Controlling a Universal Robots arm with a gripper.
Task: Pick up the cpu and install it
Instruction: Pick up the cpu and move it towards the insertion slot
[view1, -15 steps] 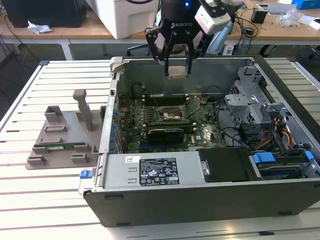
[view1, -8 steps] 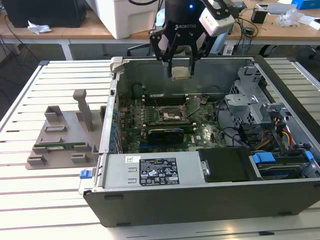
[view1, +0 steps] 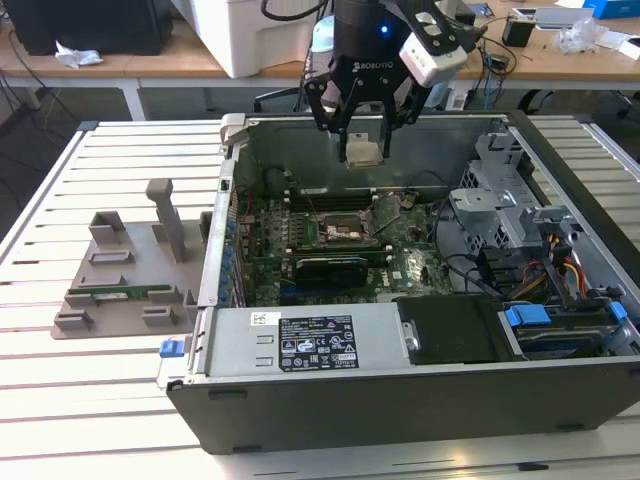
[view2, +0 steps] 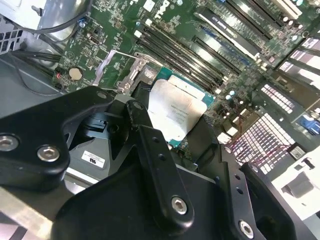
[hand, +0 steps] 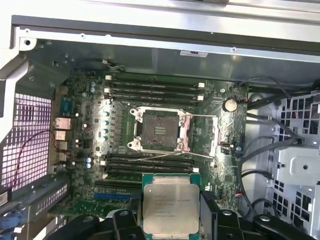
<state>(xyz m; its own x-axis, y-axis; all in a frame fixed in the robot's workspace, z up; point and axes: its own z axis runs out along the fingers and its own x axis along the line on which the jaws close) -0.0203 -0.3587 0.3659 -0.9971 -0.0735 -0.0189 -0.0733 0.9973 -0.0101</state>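
The cpu (view1: 363, 152), a flat square chip with a silver-grey metal top, hangs in my gripper (view1: 363, 148), which is shut on its edges. It is held above the open computer case (view1: 400, 400), over the back part of the motherboard. In the first wrist view the cpu (hand: 170, 207) sits between the black fingers (hand: 125, 222), short of the open socket (hand: 159, 130), whose retention frame is swung open. The second wrist view shows the cpu (view2: 175, 112) from behind the gripper (view2: 175, 125), with the green board below it.
A grey holder tray (view1: 125, 270) with a green memory stick (view1: 120, 294) lies at the exterior view's left on the slatted table. Inside the case are a black expansion card (view1: 330, 267), memory slots (hand: 155, 90), a power supply (view1: 300, 345) and drive cage with cables (view1: 540, 260).
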